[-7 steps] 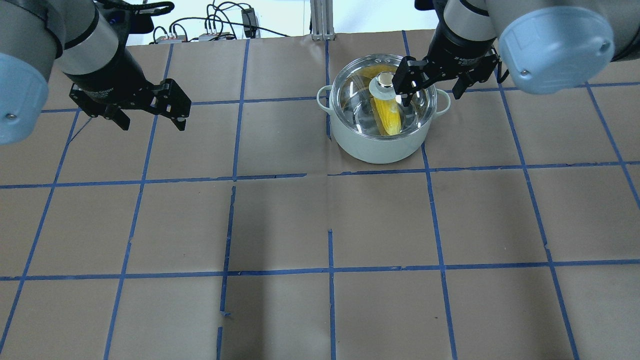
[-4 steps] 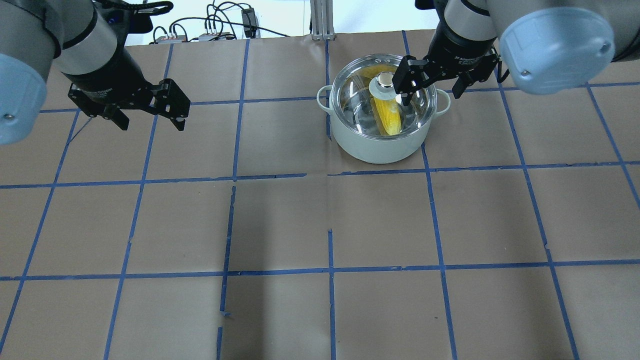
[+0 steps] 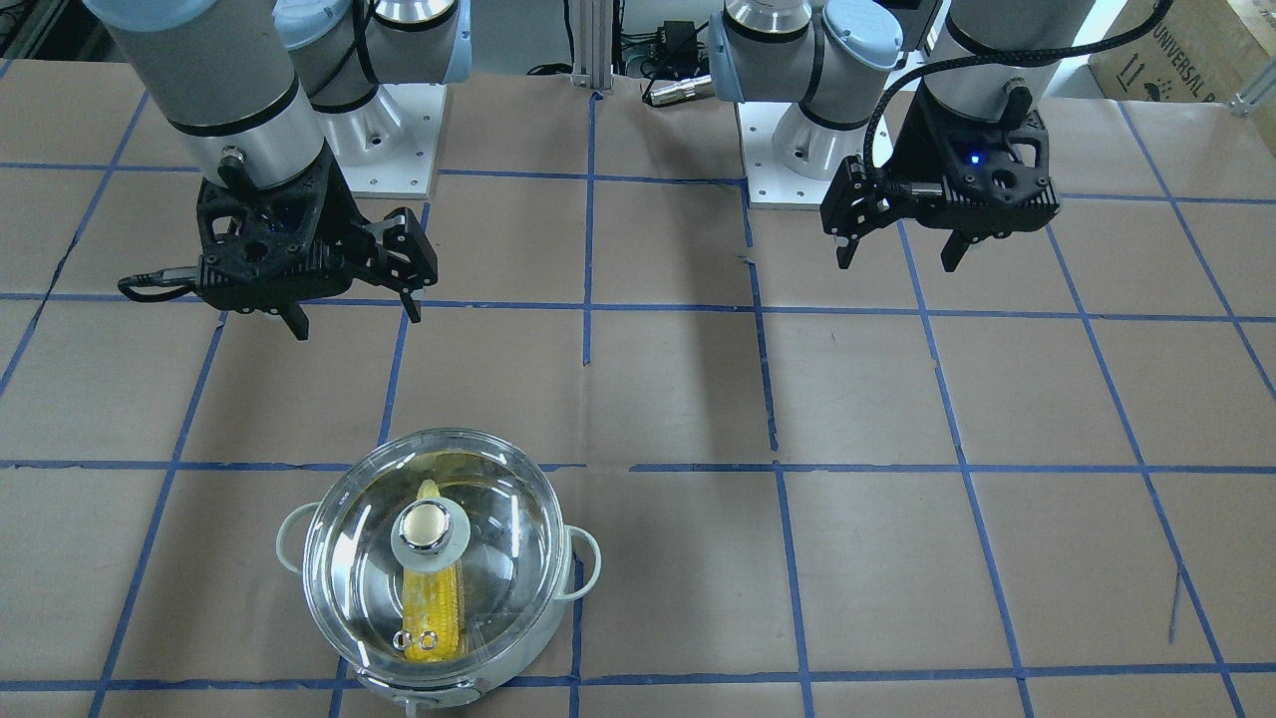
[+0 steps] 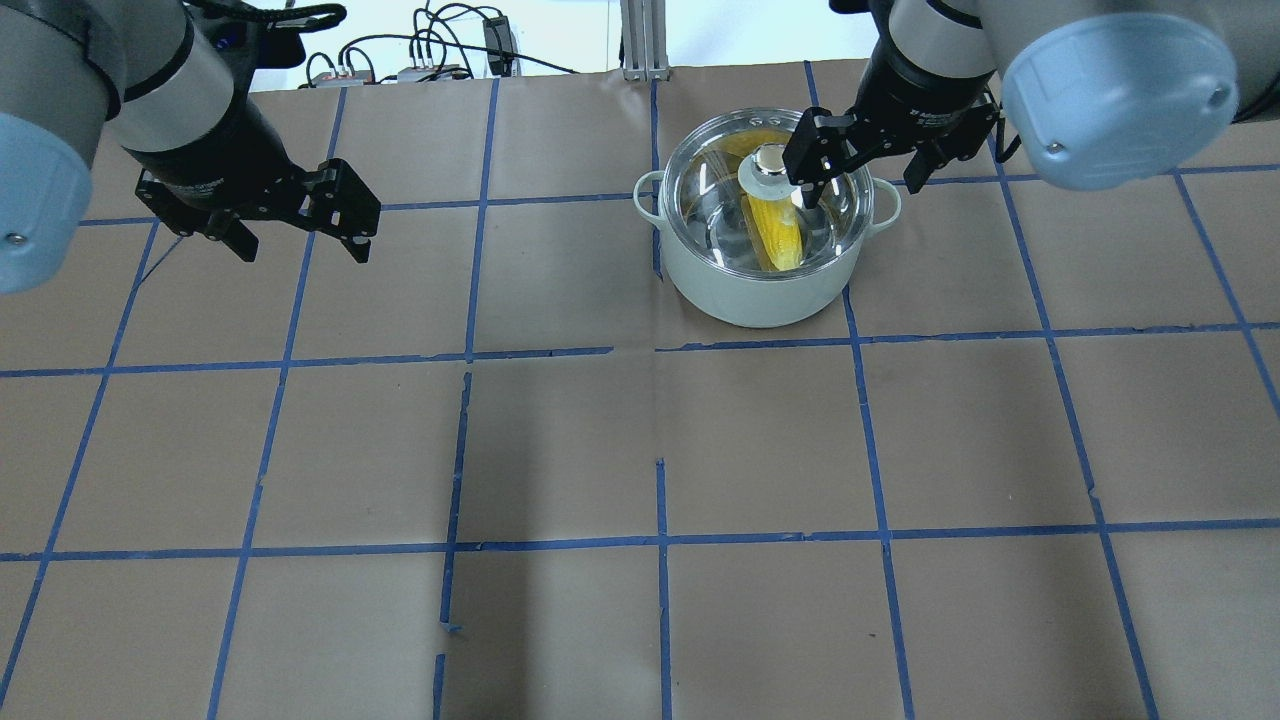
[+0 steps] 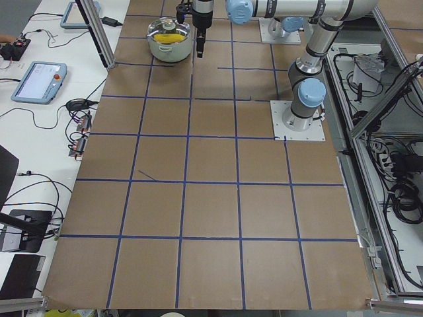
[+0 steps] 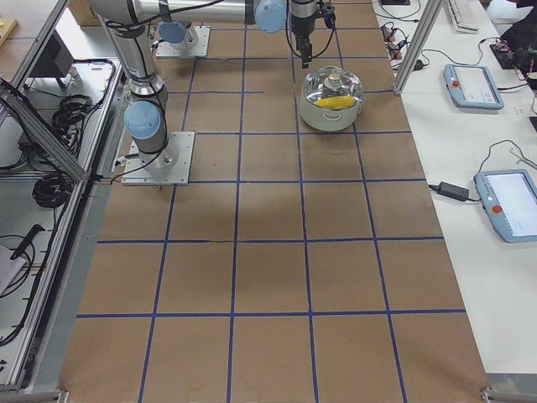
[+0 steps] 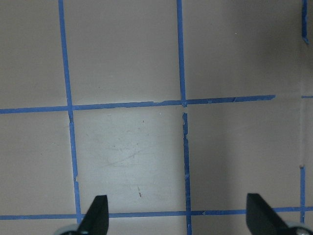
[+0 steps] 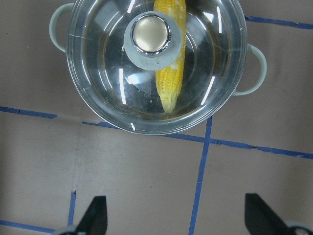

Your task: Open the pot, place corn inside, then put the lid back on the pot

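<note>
Sitting on brown paper (image 3: 678, 399) gridded with blue tape (image 3: 897, 468), the round mint-white pot (image 3: 583, 564) wore its clear domed glass lid (image 3: 503, 538), with the bumpy yellow corn (image 3: 435, 604) inside (seen through the glass). The right gripper (image 3: 354, 311) hung spread wide and empty near the pot. The left gripper (image 3: 897, 257), equally wide, hung well apart.

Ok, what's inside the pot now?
The corn lies inside the pot, seen through the glass lid seated on top. The knob hides part of the cob; nothing else shows inside.
</note>
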